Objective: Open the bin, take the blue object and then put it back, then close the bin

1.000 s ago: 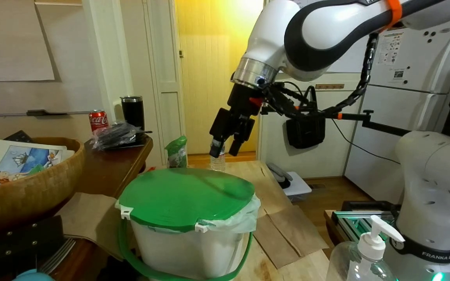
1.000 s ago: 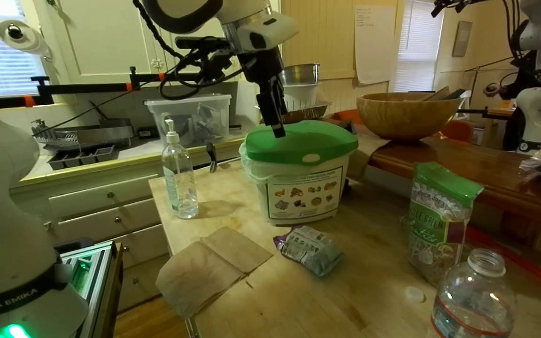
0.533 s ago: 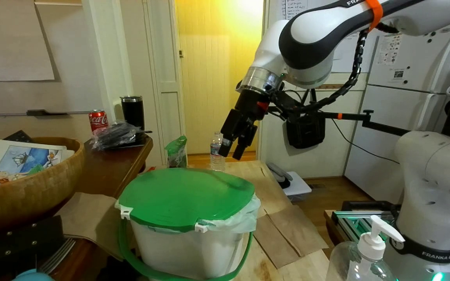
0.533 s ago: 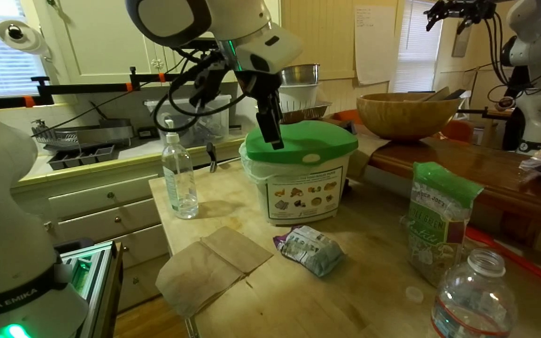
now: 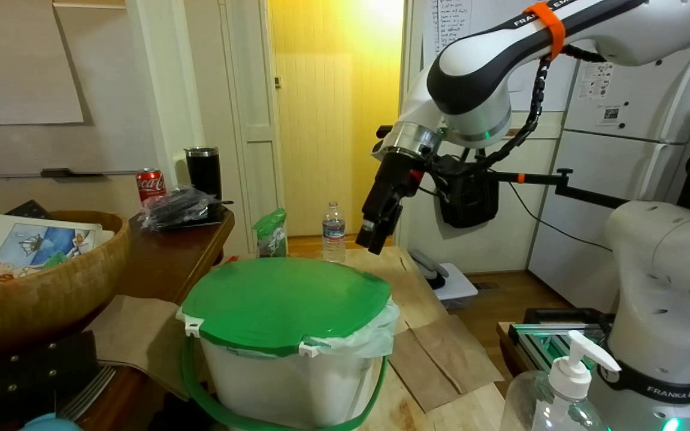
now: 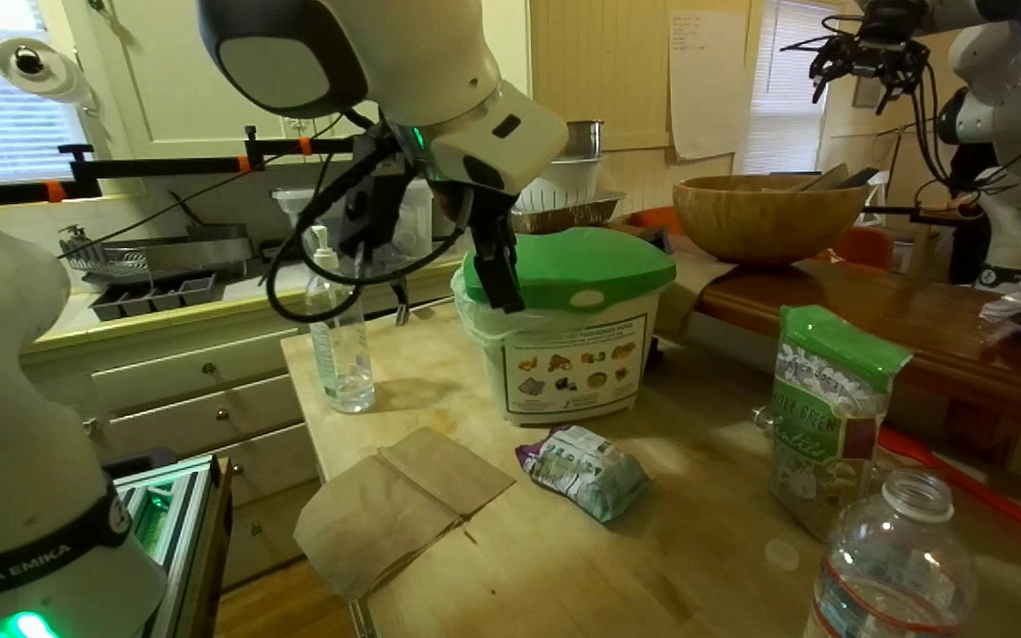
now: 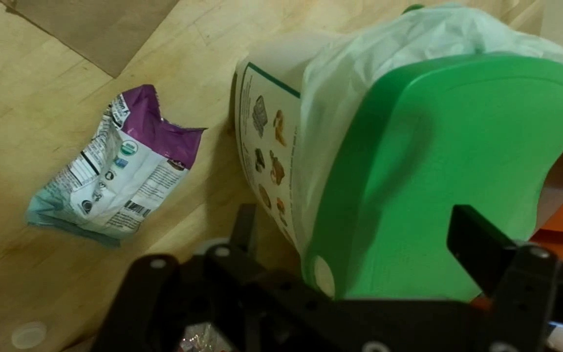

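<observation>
Whitish plastic bin and round bright-green lid stand closed on the pale wooden table, thin white liner draped over the rim, probably so it stays put. A black two-fingered gripper, spread wide and empty, hangs near the lid's edge, presumably to lift it; the lid hides whether the blue object lies inside.

Between both exterior views I read FRANKA EMIKA on the base band; an exterior view adds FRANKA on the arm, Tales on the book, and part of Coca-Cola on the can. In an exterior view, GREEN stands on the upright bag. My wrist view gives a barcode and a round green seal on the packet; its small print, and that on the picture label of the bin, I can't make out.
</observation>
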Motion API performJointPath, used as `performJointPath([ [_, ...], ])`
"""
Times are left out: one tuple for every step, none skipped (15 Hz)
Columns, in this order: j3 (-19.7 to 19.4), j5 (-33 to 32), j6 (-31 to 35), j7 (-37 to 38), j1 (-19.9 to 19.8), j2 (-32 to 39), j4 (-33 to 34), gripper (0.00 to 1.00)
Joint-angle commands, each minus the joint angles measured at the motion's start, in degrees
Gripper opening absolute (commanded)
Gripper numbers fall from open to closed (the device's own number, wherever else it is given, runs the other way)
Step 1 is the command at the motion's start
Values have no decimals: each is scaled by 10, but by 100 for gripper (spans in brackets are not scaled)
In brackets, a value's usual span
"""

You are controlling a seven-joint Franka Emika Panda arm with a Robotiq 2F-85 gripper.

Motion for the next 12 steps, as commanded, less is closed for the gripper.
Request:
performJointPath([
  [5,6,-3,-8,-8,1,-1,100],
  [4,8,-3,-11,-8,1,-2,100],
  [4,8,-3,-12,-8,1,-2,100],
  [4,8,-3,-13,-8,1,-2,100],
  [-3,33,-4,-20,1,-1,-2,100],
  [-7,50,-1,-21,3,2,-2,100],
  [-14,76,-5,-24,5,4,-1,100],
  [-19,106,-7,-29,6,5,0,100],
  [-23,134,-9,-35,5,5,1,100],
  [-23,156,-12,-41,1,8,1,100],
  [-26,175,-21,-47,-3,11,3,100],
  [-28,193,-26,-52,-7,14,3,100],
])
